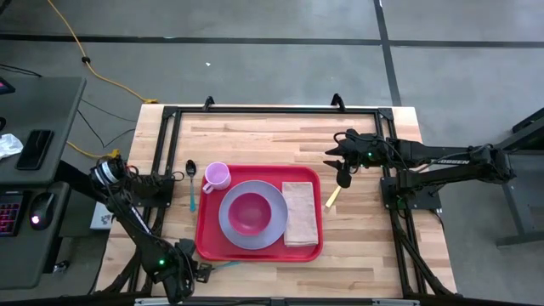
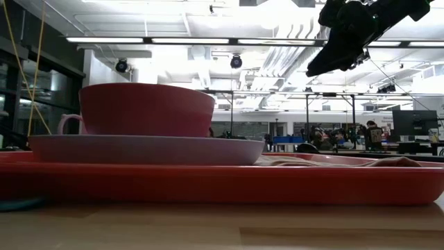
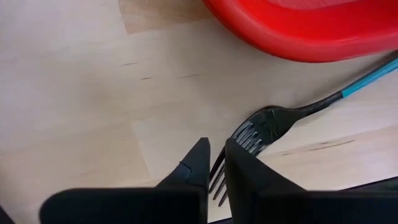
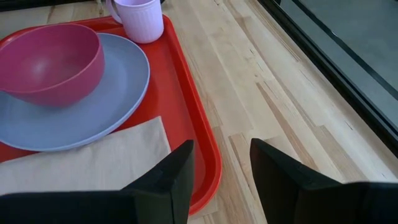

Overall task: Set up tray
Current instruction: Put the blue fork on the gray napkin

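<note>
While the left gripper [image 3: 214, 163] sits low at the near edge of the worktop [image 3: 74, 81], its jaws stand narrow, tips close together just over the tines of a black fork [image 3: 261, 127]; I cannot tell whether they pinch the tines yet. The fork's teal handle runs away from the jaws along the rim of the tray [image 3: 298, 31], which lies just beyond them, so the fork looks like the piece to be lifted in next.

The right gripper [image 4: 221, 171] hangs above the worktop with its jaws partly open and empty, the tray's corner just beside them. Outward from there, the tray carries a tan napkin [image 4: 81, 155], a lavender plate [image 4: 93, 106] with a pink bowl [image 4: 50, 56] on it, and a pale mug [image 4: 140, 18] farthest off.

A spoon [image 1: 191, 174] and a yellow-handled utensil [image 1: 333, 195] lie outside the tray.
</note>
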